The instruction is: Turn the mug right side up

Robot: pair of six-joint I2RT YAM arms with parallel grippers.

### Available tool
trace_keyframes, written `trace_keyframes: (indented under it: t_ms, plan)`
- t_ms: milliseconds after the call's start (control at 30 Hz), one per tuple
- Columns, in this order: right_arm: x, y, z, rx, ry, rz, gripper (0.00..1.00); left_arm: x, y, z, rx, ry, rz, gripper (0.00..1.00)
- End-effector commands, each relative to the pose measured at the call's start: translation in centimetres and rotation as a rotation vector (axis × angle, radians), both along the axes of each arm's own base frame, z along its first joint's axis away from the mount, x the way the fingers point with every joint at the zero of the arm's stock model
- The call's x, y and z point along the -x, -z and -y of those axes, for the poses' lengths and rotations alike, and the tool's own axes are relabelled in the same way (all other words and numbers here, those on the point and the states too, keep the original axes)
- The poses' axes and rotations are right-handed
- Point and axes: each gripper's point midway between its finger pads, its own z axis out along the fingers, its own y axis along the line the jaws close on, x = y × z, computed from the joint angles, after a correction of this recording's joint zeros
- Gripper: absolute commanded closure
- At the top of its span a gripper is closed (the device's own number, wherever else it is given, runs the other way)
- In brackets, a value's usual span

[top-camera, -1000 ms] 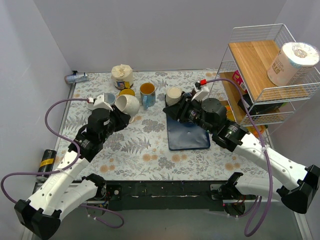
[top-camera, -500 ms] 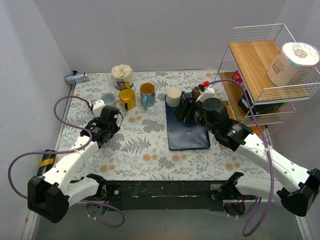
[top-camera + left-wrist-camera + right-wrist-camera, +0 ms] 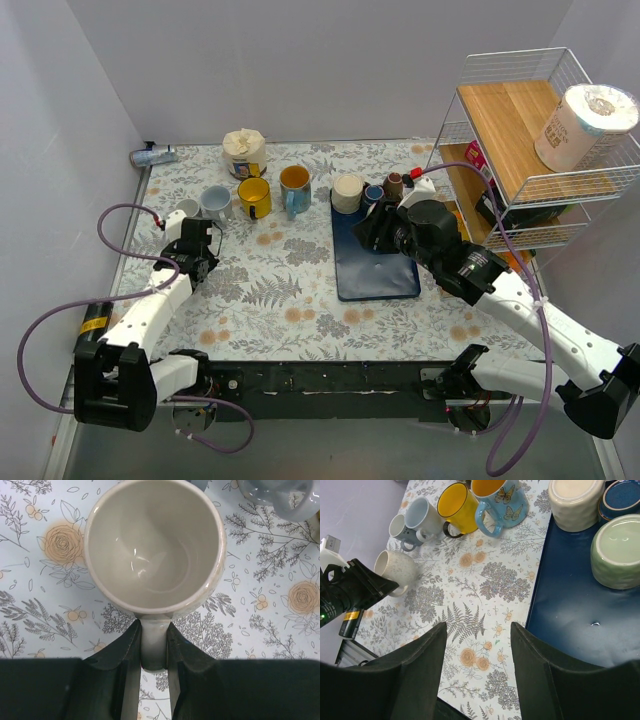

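Standing right side up on the flowery desk [image 3: 290, 290], the cream mug [image 3: 155, 545] shows its open mouth to the left wrist camera. It sits near the left side of the desk, just beside a grey mug [image 3: 280, 497]. The mug's handle points back at the left fingers [image 3: 127, 652]. These two fingers are closed tight on the handle, one on each side, with the round cup part just past their tips. The right fingers [image 3: 420, 670] are far from the mug, over on the other side. They hang above the edge of a blue mat [image 3: 375, 275]. They are spread wide apart and hold nothing at all. A yellow mug [image 3: 253, 195] stands farther back on the desk.
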Motion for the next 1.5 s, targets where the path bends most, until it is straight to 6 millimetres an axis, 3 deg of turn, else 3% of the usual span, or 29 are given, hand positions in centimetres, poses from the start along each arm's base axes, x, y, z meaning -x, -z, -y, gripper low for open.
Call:
trace_keyframes:
  t_ms: [0, 167, 400, 500, 533, 633, 867, 1033, 1067, 1100, 1133, 1267, 1300, 1467]
  plan:
    - [-0.6, -0.3, 0.7, -0.004, 0.043, 0.007, 0.39, -3.5, -2.2, -0.6, -0.006, -0.016, 0.121, 1.00]
    - [-0.8, -0.5, 1.5, 0.000, 0.074, 0.019, 0.39, -3.8, -0.7, -1.5, 0.018, -0.036, 0.073, 1.00]
    - [-0.9, -0.6, 2.0, -0.014, 0.099, 0.030, 0.39, -3.8, 0.0, -1.9, 0.038, -0.043, 0.050, 1.00]
    - [-1.0, -0.7, 2.0, -0.016, 0.102, 0.033, 0.39, -3.9, -0.3, -1.9, 0.042, -0.041, 0.059, 0.89]
    - [-1.0, -0.8, 2.0, -0.014, 0.102, 0.032, 0.39, -3.9, -0.4, -1.8, 0.046, -0.039, 0.064, 0.79]
    - [-1.2, -0.8, 2.1, -0.009, 0.115, 0.031, 0.39, -3.8, -0.7, -1.5, 0.065, -0.036, 0.079, 0.66]
    - [-1.8, -0.9, 2.6, 0.004, 0.146, 0.043, 0.38, -3.4, -1.4, -1.1, 0.102, -0.045, 0.090, 0.45]
    - [-2.2, -0.7, 2.6, 0.039, 0.143, 0.045, 0.37, -4.0, -4.4, -1.0, 0.112, -0.056, 0.140, 0.27]
    - [-2.2, -0.7, 2.6, 0.051, 0.137, 0.045, 0.36, -3.7, -4.9, -0.8, 0.123, -0.050, 0.139, 0.22]
    - [-2.2, -0.3, 2.6, 0.092, 0.119, 0.052, 0.35, -3.6, -5.4, -0.6, 0.136, -0.046, 0.140, 0.04]
    - [-2.5, -0.4, 2.4, 0.121, 0.105, 0.054, 0.34, -3.7, -6.1, -0.3, 0.151, -0.032, 0.139, 0.02]
    - [-3.5, 0.9, 2.7, 0.324, 0.045, 0.070, 0.32, -2.4, -8.5, 0.5, 0.179, 0.007, 0.110, 0.02]
    - [-3.8, 1.3, 3.0, 0.366, 0.047, 0.073, 0.31, -2.3, -10.0, 0.8, 0.188, 0.026, 0.149, 0.02]
    - [-7.0, 4.6, 4.9, 0.746, -0.025, 0.161, 0.27, -1.7, -12.6, 2.3, 0.234, 0.114, 0.190, 0.02]
